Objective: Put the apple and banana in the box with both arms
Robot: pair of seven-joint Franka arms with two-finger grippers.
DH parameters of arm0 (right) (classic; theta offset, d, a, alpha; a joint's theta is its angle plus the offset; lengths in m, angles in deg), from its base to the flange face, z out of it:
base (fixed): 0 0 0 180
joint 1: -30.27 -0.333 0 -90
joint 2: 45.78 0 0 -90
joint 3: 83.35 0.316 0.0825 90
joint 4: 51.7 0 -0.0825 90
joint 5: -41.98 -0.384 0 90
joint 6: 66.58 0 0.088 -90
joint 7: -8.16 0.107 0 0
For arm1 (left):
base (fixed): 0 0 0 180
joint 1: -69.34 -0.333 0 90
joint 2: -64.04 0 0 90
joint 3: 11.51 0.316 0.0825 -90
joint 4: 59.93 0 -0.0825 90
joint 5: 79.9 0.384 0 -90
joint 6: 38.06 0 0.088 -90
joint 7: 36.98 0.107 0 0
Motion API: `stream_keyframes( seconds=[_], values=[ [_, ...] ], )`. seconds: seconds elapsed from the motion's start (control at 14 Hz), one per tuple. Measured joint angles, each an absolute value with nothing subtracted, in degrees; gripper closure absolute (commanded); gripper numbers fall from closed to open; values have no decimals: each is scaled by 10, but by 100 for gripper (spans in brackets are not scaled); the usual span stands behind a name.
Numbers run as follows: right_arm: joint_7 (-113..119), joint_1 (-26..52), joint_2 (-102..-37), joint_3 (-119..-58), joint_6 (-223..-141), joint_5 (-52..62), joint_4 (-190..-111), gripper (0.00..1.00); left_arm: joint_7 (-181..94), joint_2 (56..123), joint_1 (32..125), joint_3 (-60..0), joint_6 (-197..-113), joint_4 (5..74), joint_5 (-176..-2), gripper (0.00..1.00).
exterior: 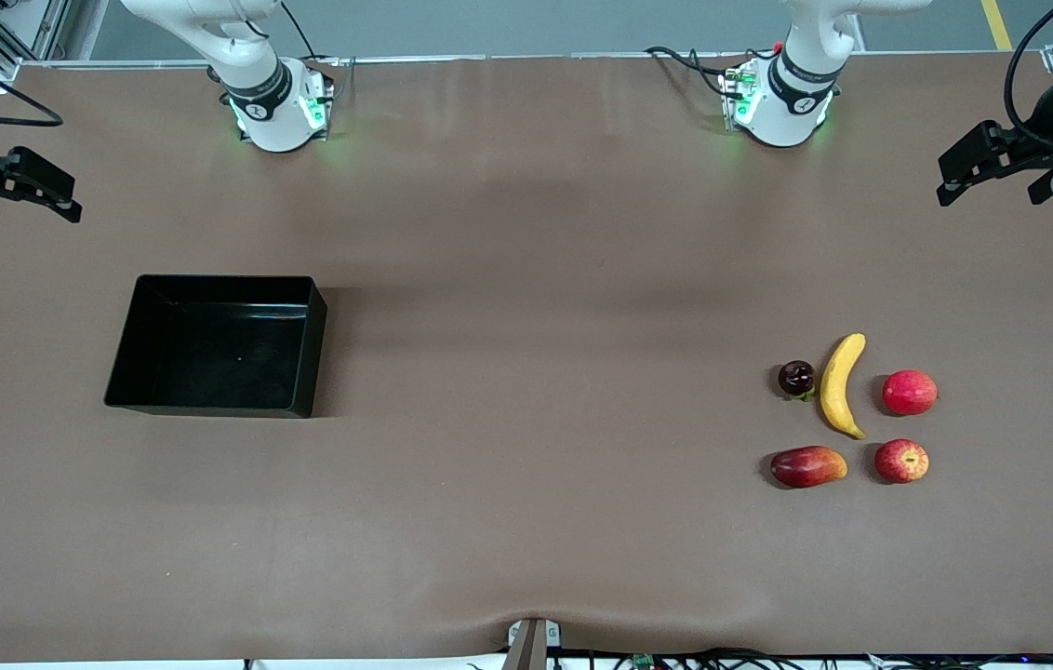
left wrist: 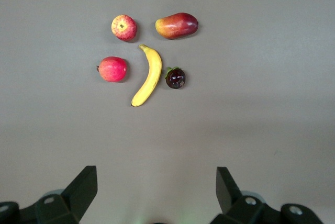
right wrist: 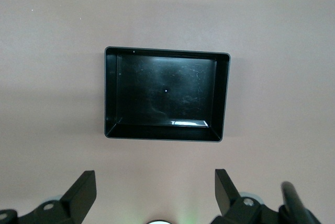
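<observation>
**A:** Banana [exterior: 842, 385] and apple [exterior: 901, 461] are both untouched on the counter [exterior: 526, 521] at the left arm's end. Where does the left pincer [exterior: 999, 172] stand?

**B:** Up in the air over the counter's edge at the left arm's end, fingers [left wrist: 84, 185] spread wide, nothing between them. The right pincer [exterior: 19, 191] hangs the same way over the right arm's end: wide open, empty, looking down on the box [exterior: 308, 349], which is empty too.

**A:** So the first step is a reach and a grasp. Which fruit?

**B:** I'd judge the apple the easier start. It is the fruit nearest the front camera, just beside the mango [exterior: 808, 466] but apart from it. Mind the plainer pink-red fruit [exterior: 909, 392] farther back; it is a look-alike.

**A:** And the banana?

**B:** It lies between the dark round fruit [exterior: 796, 378] and the pink-red one, close to the dark one. Set the fingers across its middle, square to its length, and come straight down so neither neighbour gets nudged.

**A:** The box is well apart from the fruit.

**B:** Yes, so the carry probably needs a handover, or the right arm meeting the left midway.
</observation>
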State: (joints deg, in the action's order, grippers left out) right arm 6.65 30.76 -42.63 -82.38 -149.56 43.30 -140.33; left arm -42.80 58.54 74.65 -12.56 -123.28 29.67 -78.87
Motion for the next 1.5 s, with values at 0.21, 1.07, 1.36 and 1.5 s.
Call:
stream_keyframes(
  seconds=[0.21,1.07,1.36,1.5],
  values=[
    [67,308,-427,-824,-1494,433,-1403,0,-428,585,746,-126,-1233,291,-789,0],
    [67,308,-442,-828,-1487,434,-1404,0,-426,656,735,-125,-1289,283,-761,0],
    [67,308,-463,-830,-1489,437,-1404,0,-402,729,730,-125,-1358,287,-761,0],
    [67,308,-477,-830,-1490,445,-1404,0,-392,761,726,-125,-1378,288,-761,0]
  ],
)
